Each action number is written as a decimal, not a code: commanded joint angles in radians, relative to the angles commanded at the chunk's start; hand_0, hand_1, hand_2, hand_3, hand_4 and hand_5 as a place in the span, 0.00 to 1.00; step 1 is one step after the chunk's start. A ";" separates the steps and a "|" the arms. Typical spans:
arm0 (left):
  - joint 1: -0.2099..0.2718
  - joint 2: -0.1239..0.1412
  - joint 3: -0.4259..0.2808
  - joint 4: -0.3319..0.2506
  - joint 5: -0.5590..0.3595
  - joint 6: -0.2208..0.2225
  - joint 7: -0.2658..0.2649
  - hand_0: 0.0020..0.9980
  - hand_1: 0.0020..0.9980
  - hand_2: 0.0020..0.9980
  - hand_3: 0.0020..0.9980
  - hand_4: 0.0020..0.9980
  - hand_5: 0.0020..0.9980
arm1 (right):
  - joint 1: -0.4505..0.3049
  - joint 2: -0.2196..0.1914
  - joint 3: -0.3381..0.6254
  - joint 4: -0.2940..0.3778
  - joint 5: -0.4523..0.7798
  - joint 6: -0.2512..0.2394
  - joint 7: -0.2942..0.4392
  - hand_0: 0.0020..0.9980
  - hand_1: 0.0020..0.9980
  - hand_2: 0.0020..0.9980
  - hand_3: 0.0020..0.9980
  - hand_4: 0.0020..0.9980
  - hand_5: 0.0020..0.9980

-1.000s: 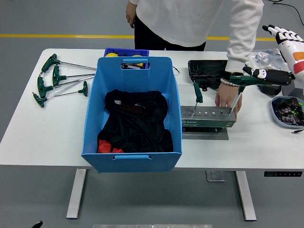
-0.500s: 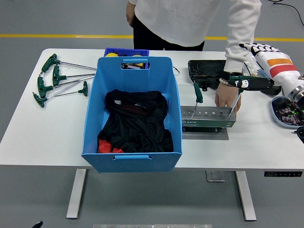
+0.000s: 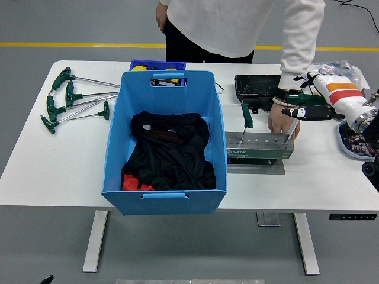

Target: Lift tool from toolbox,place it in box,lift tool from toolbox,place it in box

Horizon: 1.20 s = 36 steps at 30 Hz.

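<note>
A large blue plastic box (image 3: 164,137) holds dark cloth. Beside it, the grey metal tool rack (image 3: 259,145) carries two green-handled T-wrenches (image 3: 246,115). The robot's white right hand (image 3: 314,106) curls its fingers around the right one; a person's hand (image 3: 283,120) steadies the rack behind.

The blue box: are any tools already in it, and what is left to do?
No tool shows in the blue box, only dark cloth. The right hand is at the T-handle tool standing in the rack, which a person's hand steadies. A second tool waits.
</note>
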 joint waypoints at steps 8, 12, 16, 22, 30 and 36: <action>0.000 -0.001 -0.006 0.000 0.006 0.000 0.001 0.72 0.72 0.75 0.65 0.63 0.53 | 0.003 0.002 -0.013 -0.015 0.003 -0.003 -0.002 0.48 0.50 0.43 0.60 1.00 0.74; 0.000 -0.001 -0.008 0.000 0.012 0.000 0.003 0.72 0.72 0.75 0.65 0.63 0.53 | 0.010 0.001 -0.025 -0.036 0.004 -0.004 -0.005 0.39 0.42 0.37 0.50 1.00 0.75; 0.001 -0.002 -0.013 0.000 0.017 0.001 0.004 0.72 0.72 0.75 0.65 0.63 0.53 | 0.013 0.000 -0.031 -0.048 0.007 -0.007 -0.009 0.32 0.35 0.32 0.41 1.00 0.76; 0.001 -0.002 -0.013 0.000 0.021 0.001 0.006 0.72 0.72 0.75 0.65 0.64 0.53 | 0.017 0.001 -0.035 -0.054 0.009 -0.022 -0.007 0.27 0.28 0.26 0.34 1.00 0.77; 0.002 -0.001 -0.017 0.000 0.027 0.001 0.006 0.72 0.72 0.75 0.64 0.63 0.53 | 0.024 0.000 -0.043 -0.076 0.018 -0.019 -0.008 0.27 0.25 0.24 0.29 1.00 0.78; 0.001 -0.001 -0.014 0.000 0.024 0.001 0.005 0.72 0.72 0.75 0.64 0.63 0.53 | 0.028 0.002 -0.046 -0.084 0.016 -0.013 -0.013 0.26 0.22 0.22 0.26 1.00 0.79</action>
